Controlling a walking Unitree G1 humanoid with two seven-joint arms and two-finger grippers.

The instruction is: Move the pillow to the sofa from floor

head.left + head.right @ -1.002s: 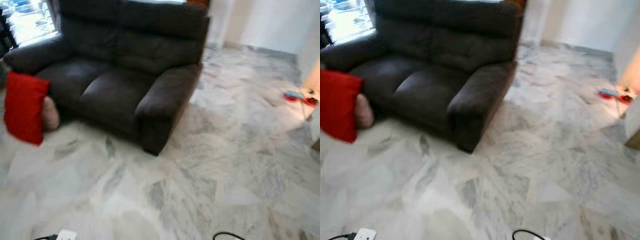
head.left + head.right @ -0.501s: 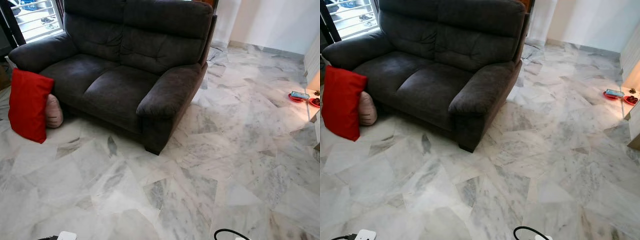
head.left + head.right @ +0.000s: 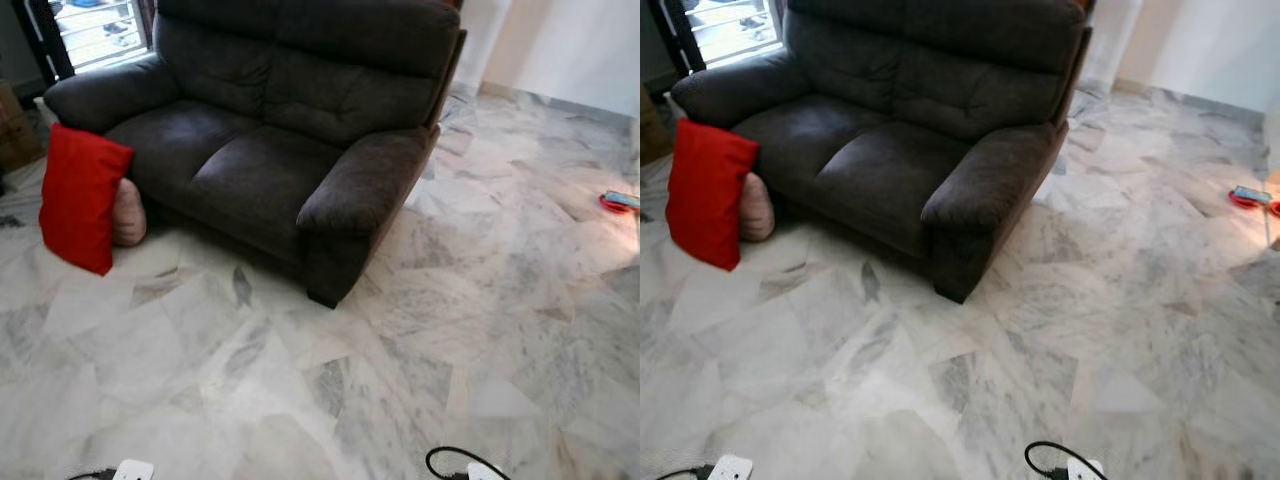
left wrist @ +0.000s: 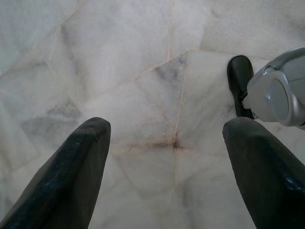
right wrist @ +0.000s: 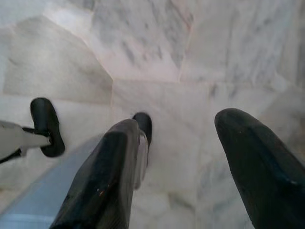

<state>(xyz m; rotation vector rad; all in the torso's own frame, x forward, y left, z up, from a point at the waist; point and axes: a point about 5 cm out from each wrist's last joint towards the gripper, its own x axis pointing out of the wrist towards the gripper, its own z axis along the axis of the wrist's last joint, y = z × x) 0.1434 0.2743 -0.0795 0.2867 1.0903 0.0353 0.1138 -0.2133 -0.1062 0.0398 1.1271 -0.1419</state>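
The red pillow (image 3: 83,198) stands on edge on the marble floor (image 3: 420,330), propped against the front of the dark sofa (image 3: 270,140) near its left arm, with a smaller pink cushion (image 3: 128,212) wedged between it and the sofa base. Leaning like that, it presents a tall flat face and a free upper corner, which looks like the easiest place to take hold of. The sofa seat just above it is bare, so the lift should be short once the robot gets there.

Both arms hang idle, pointing down at the tiles. The left gripper (image 4: 167,167) has its two black fingers spread wide with nothing between them, and the right gripper (image 5: 190,167) is likewise spread and holding nothing.

The pillow is well off to the robot's left. Low in its head view show white pieces and black cables (image 3: 455,462), which I'd judge are parts of its own arms.
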